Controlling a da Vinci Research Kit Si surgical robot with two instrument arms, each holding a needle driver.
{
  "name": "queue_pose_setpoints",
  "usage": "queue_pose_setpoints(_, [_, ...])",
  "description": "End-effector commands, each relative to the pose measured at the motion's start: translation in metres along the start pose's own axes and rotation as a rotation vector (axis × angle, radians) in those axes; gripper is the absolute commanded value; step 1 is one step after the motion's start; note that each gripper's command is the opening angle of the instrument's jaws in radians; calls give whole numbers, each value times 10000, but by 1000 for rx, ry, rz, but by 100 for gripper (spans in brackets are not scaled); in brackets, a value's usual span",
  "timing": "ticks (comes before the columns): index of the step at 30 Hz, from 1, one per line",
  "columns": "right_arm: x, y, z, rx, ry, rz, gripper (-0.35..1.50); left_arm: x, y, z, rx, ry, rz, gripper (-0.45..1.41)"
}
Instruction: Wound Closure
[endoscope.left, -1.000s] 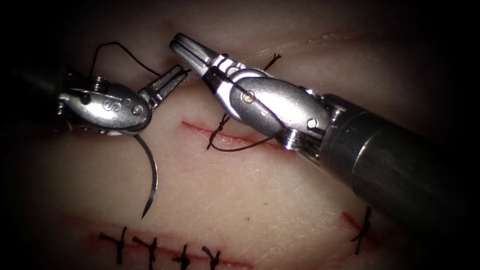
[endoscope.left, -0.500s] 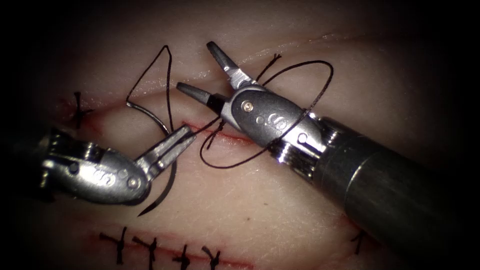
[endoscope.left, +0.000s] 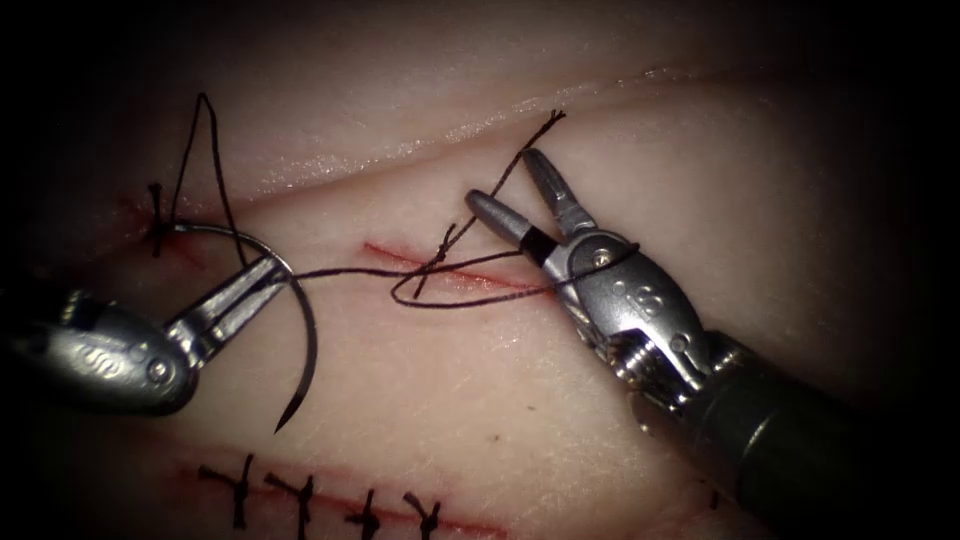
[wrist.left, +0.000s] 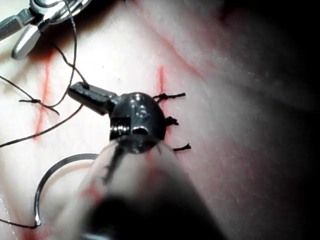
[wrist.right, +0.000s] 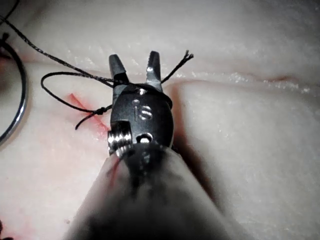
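My left tool (endoscope.left: 268, 268) is at the lower left, jaws shut on the black thread (endoscope.left: 340, 272) left of the cut (endoscope.left: 395, 256). The curved needle (endoscope.left: 311, 340) lies free on the tissue (endoscope.left: 480, 400) beneath those jaws, not in the tissue, its tip toward the lower stitch row. Thread rises in a tall loop from its blunt end. My right tool (endoscope.left: 505, 180) is right of the cut, jaws open astride the short thread tail (endoscope.left: 535, 132). A loop of thread lies over its wrist. The right wrist view shows these jaws (wrist.right: 133, 58) open, with thread (wrist.right: 65, 75) crossing them.
A row of several tied stitches (endoscope.left: 300, 495) closes another cut along the bottom. A single knot (endoscope.left: 155, 222) sits at the far left, near the needle's blunt end. A pale fold of tissue (endoscope.left: 400, 150) runs across behind the tools.
The right tool's jaws opened and it drew back to the right, the thread loop sliding along it toward its jaws. The left tool moved down and left, drawing the thread straighter across the cut.
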Motion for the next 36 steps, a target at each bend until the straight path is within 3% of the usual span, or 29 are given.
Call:
queue_pose_setpoints(1, [-8, -7, 9, -22, -13, 38, 41, -4, 9, 0, 1, -4, 5, -45])
queue_pose_setpoints(4, [-8, -8, 14, -48, -25, 81, 31, 5, 13, 5, 4, -8, 12, -45])
queue_pose_setpoints(8, [-13, 1, 16, -74, -34, 131, 42, 17, 17, 18, -9, 2, 28, -45])
queue_pose_setpoints(11, [-22, 18, 24, -107, -32, 172, 66, 30, 14, 34, -22, 6, 34, -45])
queue_pose_setpoints(15, [-30, 32, 34, -130, -31, 192, 81, 32, 4, 44, -32, 6, 45, -45])
queue_pose_setpoints(19, [-32, 35, 44, -125, -37, 188, 79, 26, -1, 46, -36, 10, 52, -45])
queue_pose_setpoints(25, [-30, 36, 71, -114, -46, 196, 57, 17, -9, 54, -66, 7, 56, -45])
queue_pose_setpoints(26, [-30, 34, 76, -117, -48, 197, -1, 16, -10, 56, -67, 8, 62, -45])
queue_pose_setpoints(27, [-30, 33, 77, -118, -51, 197, -35, 15, -11, 57, -68, 9, 62, -45])
queue_pose_setpoints(36, [-27, 9, 63, -136, -51, 174, -35, -4, -46, 84, -36, -51, 63, -45])
